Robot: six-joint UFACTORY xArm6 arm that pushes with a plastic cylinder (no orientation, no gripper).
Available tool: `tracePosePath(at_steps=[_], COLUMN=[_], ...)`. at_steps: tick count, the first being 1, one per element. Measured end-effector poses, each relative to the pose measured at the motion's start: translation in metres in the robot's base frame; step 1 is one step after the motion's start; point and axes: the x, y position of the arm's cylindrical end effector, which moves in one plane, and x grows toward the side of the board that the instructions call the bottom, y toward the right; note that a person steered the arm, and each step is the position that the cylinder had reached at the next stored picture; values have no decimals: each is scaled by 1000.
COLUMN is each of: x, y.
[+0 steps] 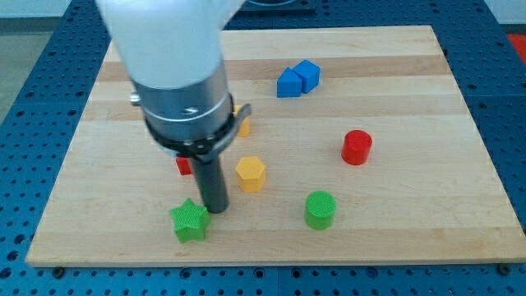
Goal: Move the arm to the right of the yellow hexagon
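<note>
The yellow hexagon lies on the wooden board, a little below its middle. My tip stands just left of and below the hexagon, a small gap apart. It is right next to the green star, at the star's upper right. The arm's white and black body hangs over the board's left half and hides part of what lies under it.
A red block peeks out left of the rod. An orange-yellow block shows partly behind the arm. A blue block lies at the view's top, a red cylinder at the right, a green cylinder at the bottom.
</note>
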Motion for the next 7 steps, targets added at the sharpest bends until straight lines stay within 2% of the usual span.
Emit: tracePosePath(at_steps=[2,3,4,5,6,7], x=[-18,-32,-76,-88,-74,-34], y=[44,35,-2,-14,-10,26])
